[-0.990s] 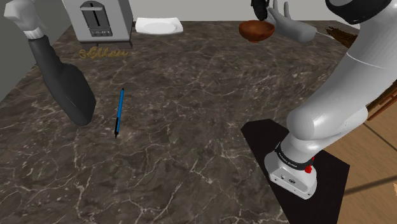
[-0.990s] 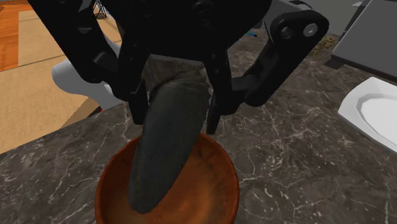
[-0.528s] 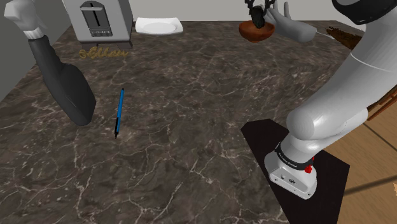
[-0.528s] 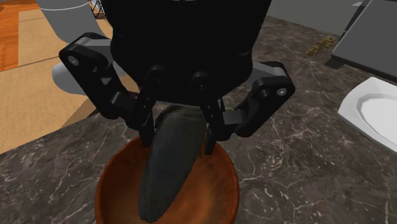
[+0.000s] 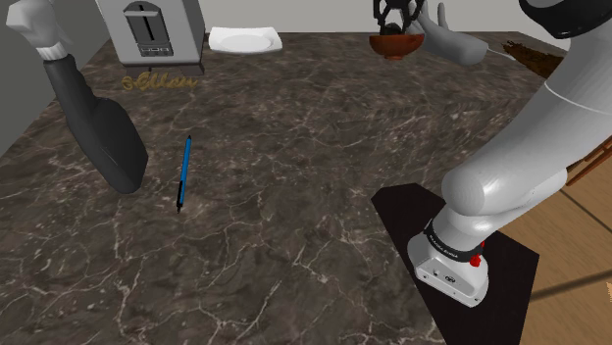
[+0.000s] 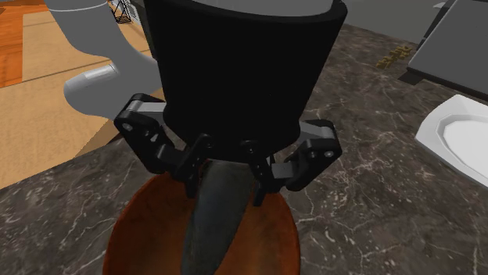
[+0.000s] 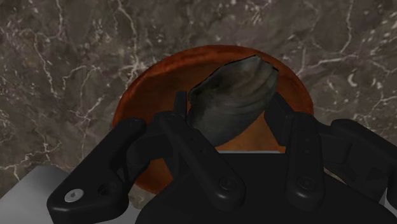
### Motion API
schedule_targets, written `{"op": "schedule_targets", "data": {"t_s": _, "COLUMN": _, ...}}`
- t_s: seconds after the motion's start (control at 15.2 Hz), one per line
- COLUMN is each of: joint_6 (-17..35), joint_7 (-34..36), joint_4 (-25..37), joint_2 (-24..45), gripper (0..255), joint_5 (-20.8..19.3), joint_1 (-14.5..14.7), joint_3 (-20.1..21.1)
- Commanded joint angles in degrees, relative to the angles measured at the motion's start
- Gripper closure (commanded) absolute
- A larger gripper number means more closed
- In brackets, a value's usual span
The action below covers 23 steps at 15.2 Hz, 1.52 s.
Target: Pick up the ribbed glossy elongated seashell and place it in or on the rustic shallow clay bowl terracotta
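You are looking at a wide counter (image 5: pixel 294 216) of dark brown stone with thin white veins, which takes most of the shoulder view. Past its edge at that view's lower right, you see a wooden floor (image 5: pixel 579 230) of light planks. At the left of the counter there is a plain grey surface (image 5: pixel 22 116); you cannot tell if it is wall or floor. At the far edge stand a grey toaster (image 5: pixel 149 31) and, just beside it, a white plate (image 5: pixel 244 40).

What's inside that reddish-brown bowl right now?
A dark grey shell, clasped by the black gripper, hangs down into the bowl. Whether its tip touches the bottom is hidden by the shell and gripper.
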Motion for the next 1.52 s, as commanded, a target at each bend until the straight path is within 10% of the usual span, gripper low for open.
{"op": "schedule_targets", "data": {"t_s": 0.0, "joint_6": 0.17, "joint_7": 0.01, "joint_4": -0.33, "joint_2": 0.01, "gripper": 255, "joint_5": -0.09, "joint_1": -0.09, "joint_3": -0.09}}
{"op": "schedule_targets", "data": {"t_s": 0.26, "joint_6": 0.17, "joint_7": 0.01, "joint_4": -0.33, "joint_2": 0.01, "gripper": 255, "joint_5": -0.09, "joint_1": -0.12, "joint_3": -0.06}}
{"op": "schedule_targets", "data": {"t_s": 0.33, "joint_6": 0.13, "joint_7": 0.03, "joint_4": -0.29, "joint_2": 0.01, "gripper": 0, "joint_5": -0.09, "joint_1": -0.11, "joint_3": -0.05}}
{"op": "schedule_targets", "data": {"t_s": 1.45, "joint_6": -8.27, "joint_7": -0.14, "joint_4": 11.96, "joint_2": 3.86, "gripper": 0, "joint_5": -0.15, "joint_1": 0.12, "joint_3": 0.16}}
